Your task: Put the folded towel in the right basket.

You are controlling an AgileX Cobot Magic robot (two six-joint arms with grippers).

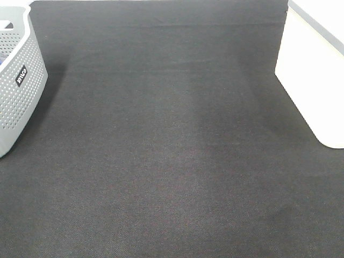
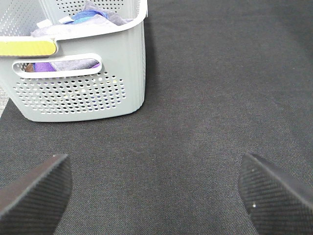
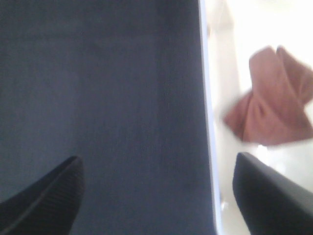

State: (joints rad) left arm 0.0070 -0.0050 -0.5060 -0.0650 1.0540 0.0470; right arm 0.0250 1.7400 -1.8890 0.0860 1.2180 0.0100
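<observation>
Closest thing in the left wrist view is the left gripper (image 2: 155, 194) itself. Its two dark fingers are spread wide with nothing but black mat (image 2: 210, 98) between them. Ahead of the left-hand finger sits the grey perforated basket (image 2: 78, 100), with purple and blue laundry (image 2: 90, 14) piled in it and a yellow strip (image 2: 24, 47) on the rim.

Over on the right wrist view, the right gripper (image 3: 157, 198) is also spread and holding nothing. The white basket's rim (image 3: 208, 122) runs between its fingers, closer to the right-hand one. The reddish-brown towel (image 3: 271, 105) lies inside that basket, beyond that same finger, so I'd say it's in the right place.

Handling-wise I'd guess it's light, soft and floppy, not fragile, and it will sag and unfold if lifted by a corner. I'd pinch the bunched middle where the layers stack up.

Hard to make out: the right wrist shot is blurry and washed out, so I can't tell how neat the fold is. It looks a bit rumpled. From the high camera, neither arm shows, the white basket (image 1: 312, 80) is cut off at the edge and its inside isn't visible, so no towel shows there.
</observation>
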